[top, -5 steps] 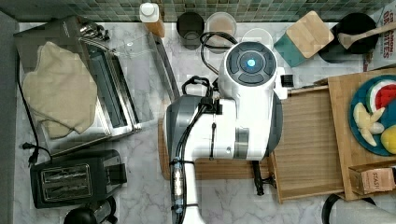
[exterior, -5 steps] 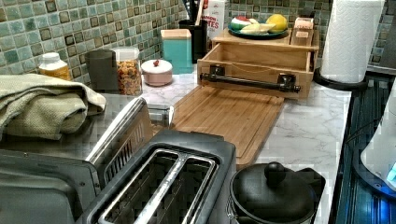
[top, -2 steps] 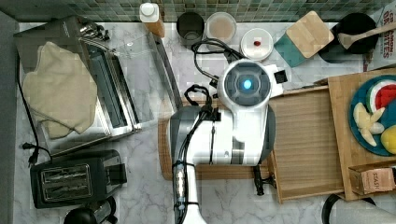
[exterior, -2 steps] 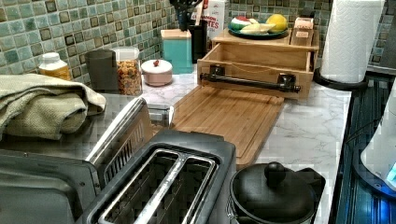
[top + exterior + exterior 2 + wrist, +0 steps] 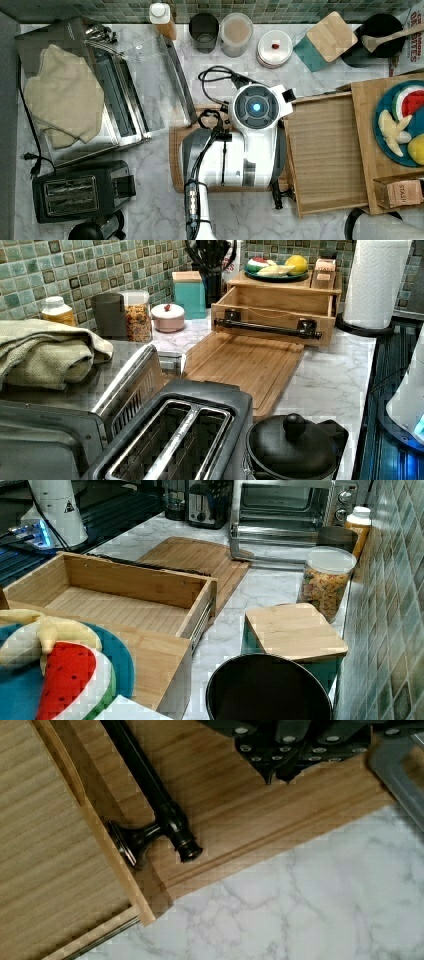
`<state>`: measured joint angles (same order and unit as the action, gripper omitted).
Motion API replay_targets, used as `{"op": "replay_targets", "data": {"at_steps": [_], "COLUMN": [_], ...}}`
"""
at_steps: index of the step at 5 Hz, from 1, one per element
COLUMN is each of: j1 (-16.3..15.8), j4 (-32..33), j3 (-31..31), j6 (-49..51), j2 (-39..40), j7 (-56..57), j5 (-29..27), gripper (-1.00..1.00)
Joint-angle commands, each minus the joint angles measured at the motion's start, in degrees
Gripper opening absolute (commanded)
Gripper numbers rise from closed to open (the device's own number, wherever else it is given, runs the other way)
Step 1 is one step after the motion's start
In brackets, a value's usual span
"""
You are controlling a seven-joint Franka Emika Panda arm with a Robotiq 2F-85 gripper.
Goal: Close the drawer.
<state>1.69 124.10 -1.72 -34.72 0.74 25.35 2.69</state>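
Marble desk (image 5: 150, 200) with a lot going on, so going left to right in the top view. At the top view's far left there's a toaster oven (image 5: 100, 100) with a beige towel (image 5: 62, 95) draped on it, and a black toaster (image 5: 80, 192) below that. Middle of the shot is the white robot arm (image 5: 235, 155), parked over a bamboo cutting board (image 5: 176, 165). Its wrist hangs just short of the drawer's black bar handle (image 5: 150, 785). The jaws (image 5: 280, 770) show up in the wrist view as dark metal over the board, and honestly I can't tell if they're open or closed, and they don't seem to be touching the handle.

Just right of the arm is the drawer (image 5: 327, 155), pulled wide out of its wooden box (image 5: 387, 90), floor bare and striped. At the top view's far right, a teal plate of toy fruit (image 5: 400, 125) sits on top of the box.
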Motion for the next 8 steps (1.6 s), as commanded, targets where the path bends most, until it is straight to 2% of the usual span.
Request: {"op": "replay_targets", "data": {"at_steps": [1, 3, 4, 6, 7, 8], "j1": [1.44, 2.99, 3.50, 4.72, 6.31, 7.97], "j4": [16.48, 21.92, 24.07, 22.41, 20.90, 17.75], "j3": [-1.48, -1.93, -2.39, -3.15, -4.14, -4.85], "j6": [-15.95, -19.67, -24.15, -22.06, -22.58, -18.70], "j2": [-3.15, -4.88, -5.46, -3.27, -1.25, 0.94], "j7": [23.48, 30.25, 30.05, 25.16, 25.29, 25.76], "j5": [1.70, 3.21, 6.26, 12.17, 13.09, 13.30], "gripper": [-1.00, -1.00, -1.00, -1.00, -1.00, -1.00]}}
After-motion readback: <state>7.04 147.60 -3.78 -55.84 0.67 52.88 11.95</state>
